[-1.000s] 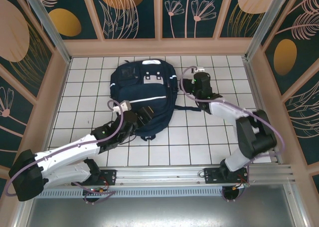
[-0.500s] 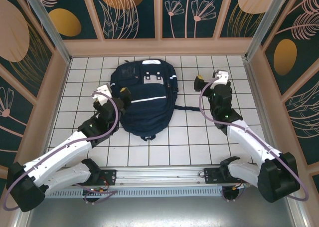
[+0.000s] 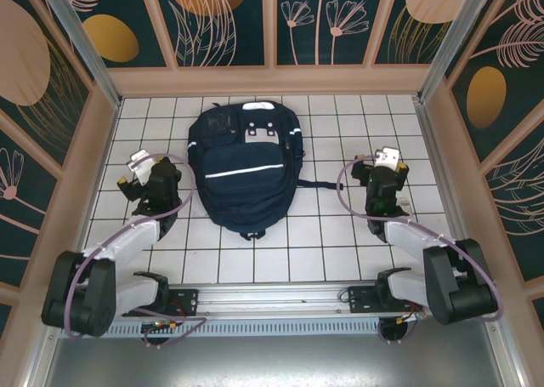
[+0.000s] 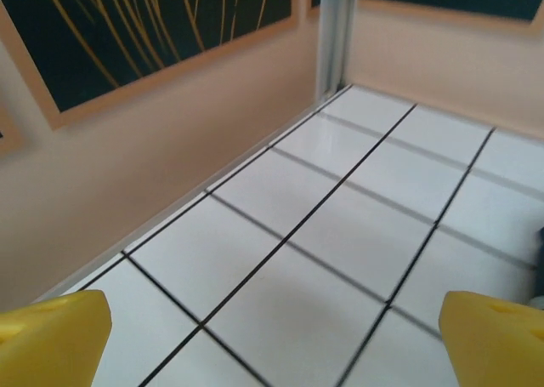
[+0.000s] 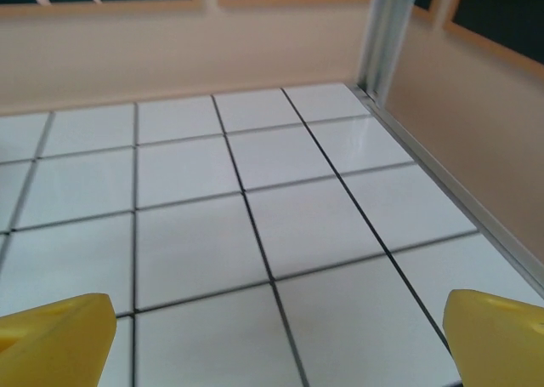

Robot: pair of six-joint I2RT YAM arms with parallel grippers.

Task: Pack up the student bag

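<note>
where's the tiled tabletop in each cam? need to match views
Top external: tiled tabletop fills the middle, under the backpack.
Left wrist: tabletop at lower right, below the peach wall.
Right wrist: tabletop across centre and lower left.
Shared landmark: the peach wall edging the tiles.

The white-tiled worktop [image 3: 340, 234] is enclosed by low peach walls [image 3: 272, 79], above which dark teal panels [image 3: 297, 42] printed with plant motifs are mounted.
</note>
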